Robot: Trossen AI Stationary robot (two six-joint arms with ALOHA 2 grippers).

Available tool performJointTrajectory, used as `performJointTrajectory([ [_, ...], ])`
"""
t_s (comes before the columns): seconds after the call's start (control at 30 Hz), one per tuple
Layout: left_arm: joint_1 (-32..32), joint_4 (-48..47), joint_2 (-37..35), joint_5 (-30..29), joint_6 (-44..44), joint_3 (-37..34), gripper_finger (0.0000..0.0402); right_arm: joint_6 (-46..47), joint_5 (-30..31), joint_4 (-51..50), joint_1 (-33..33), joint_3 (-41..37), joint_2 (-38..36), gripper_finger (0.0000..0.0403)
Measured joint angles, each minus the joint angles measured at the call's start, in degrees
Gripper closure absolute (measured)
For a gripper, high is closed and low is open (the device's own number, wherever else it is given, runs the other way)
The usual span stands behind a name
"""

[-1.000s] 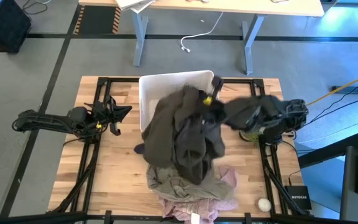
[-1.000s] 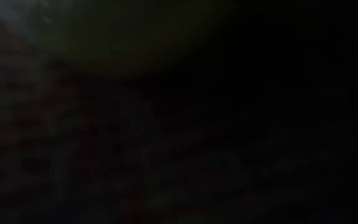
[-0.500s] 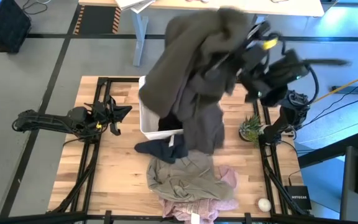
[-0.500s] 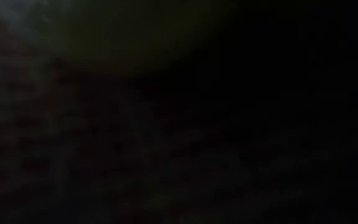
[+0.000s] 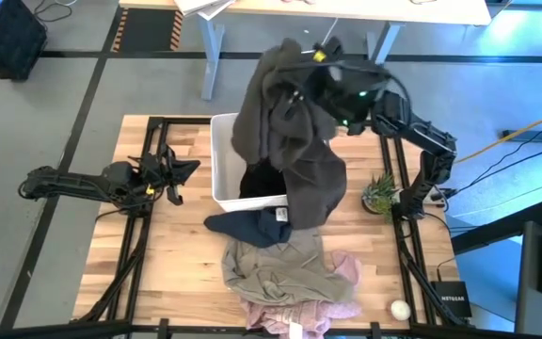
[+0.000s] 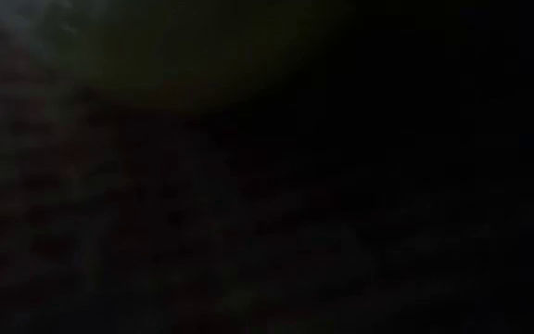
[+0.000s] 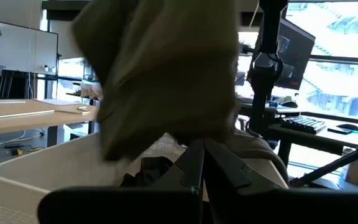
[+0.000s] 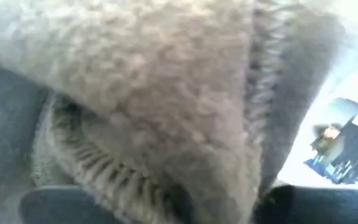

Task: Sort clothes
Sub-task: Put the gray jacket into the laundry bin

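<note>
My right gripper (image 5: 316, 68) is raised over the white bin (image 5: 220, 160) and shut on a dark grey-brown fleece garment (image 5: 285, 132). The garment also fills the right wrist view (image 8: 135, 93) and shows in the left wrist view (image 7: 160, 68). A black garment (image 5: 257, 179) lies in the bin. A navy garment (image 5: 247, 226), an olive-khaki one (image 5: 276, 268) and a pink one (image 5: 342, 271) lie piled on the table in front of the bin. My left gripper (image 5: 175, 175) rests shut and empty at the table's left. The low view is dark. My right gripper holds the dark grey-brown garment by a bunched upper part (image 5: 301, 80), and the cloth hides the fingers. The garment hangs below the gripper in slack folds over the bin. Its lower end (image 5: 310, 212) hangs by the bin's near right corner; whether it touches there, I cannot tell.
A small potted plant (image 5: 379, 193) stands right of the bin by the right arm's base. A white ball (image 5: 400, 308) and a black box (image 5: 454, 301) lie at the near right corner. Black frame rails run along both sides of the wooden table (image 5: 172, 254).
My right gripper has risen from low over the pile, carrying the dark grey-brown garment up and toward the far edge, then toward the table's left. The garment has been lifted off the pile and now hangs over the bin, uncovering the navy and olive-khaki garments.
</note>
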Motion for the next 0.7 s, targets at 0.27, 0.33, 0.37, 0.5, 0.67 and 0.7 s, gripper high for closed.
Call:
performJointTrajectory([
  [0.27, 0.0, -1.0, 0.0, 0.0, -0.1, 0.0, 0.0398, 12.0, -1.3, -15.9, 1.3, -0.5, 1.0, 0.0295],
  [0.33, 0.0, -1.4, 0.0, 0.0, -0.2, 0.0, 0.0398, 14.1, -1.3, -18.7, 2.0, -0.5, 0.9, 0.0266],
  [0.37, 0.0, -1.6, 0.0, 0.0, -0.2, 0.0, 0.0398, 15.2, -1.6, -20.2, 2.7, -0.5, 0.7, 0.0250],
  [0.5, 0.0, -3.6, 0.0, 0.0, -1.6, 0.0, 0.0398, 20.6, -2.3, -28.5, 6.5, -0.3, -0.7, 0.0189],
  [0.67, 0.0, -3.0, 0.0, 0.1, -2.9, 0.0, 0.0398, 33.4, -4.6, -47.1, 12.4, -0.4, -1.0, 0.0146],
  [0.7, 0.0, -3.0, 0.0, 0.1, -3.2, 0.0, 0.0398, 36.1, -6.0, -51.0, 13.6, -0.5, -0.8, 0.0143],
])
